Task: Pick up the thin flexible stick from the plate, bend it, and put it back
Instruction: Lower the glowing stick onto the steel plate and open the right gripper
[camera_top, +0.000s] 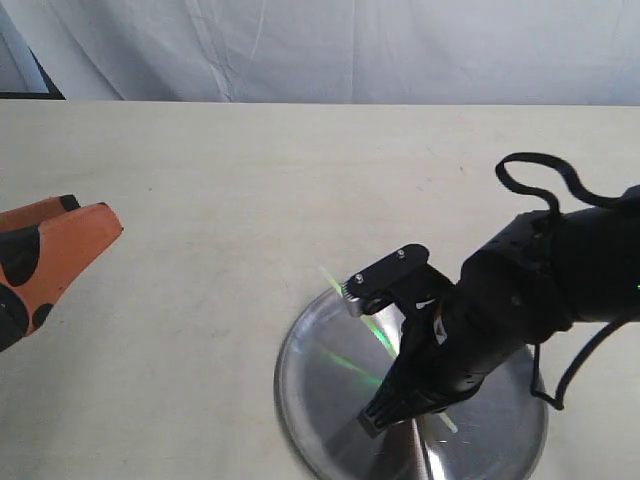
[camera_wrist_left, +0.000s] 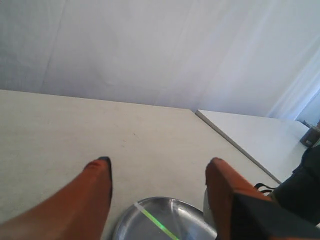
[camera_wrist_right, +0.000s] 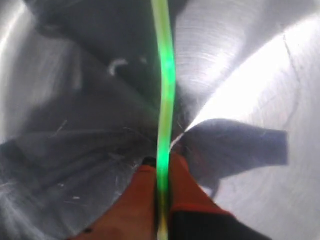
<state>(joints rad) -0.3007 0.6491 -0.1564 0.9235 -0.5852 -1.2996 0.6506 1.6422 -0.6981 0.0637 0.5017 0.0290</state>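
right pincer (camera_wrist_right: 161, 172) clenches glowing stick (camera_wrist_right: 164, 90), seemingly resting on plate (camera_wrist_right: 260, 65); left pincer (camera_wrist_left: 157, 172) released.

Glowing green stick (camera_wrist_right: 164, 90), silver plate (camera_top: 310, 385)

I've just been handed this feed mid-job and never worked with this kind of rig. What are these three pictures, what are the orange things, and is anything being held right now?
This is a robot with two arms, each ending in an orange two-fingered gripper. The wide picture comes from a camera off the arms. It shows a pale table with a round silver plate on it. The black arm reaching over the plate is the right arm; the left gripper waits off to the side, away from the plate.

The other two pictures come from cameras on the wrists. The left wrist view looks past the left gripper, whose fingers stand apart with nothing between them.

The right wrist view looks down onto the plate, close up. There the right gripper is shut on the thin flexible stick, a glowing green rod that runs out from between its fingers.
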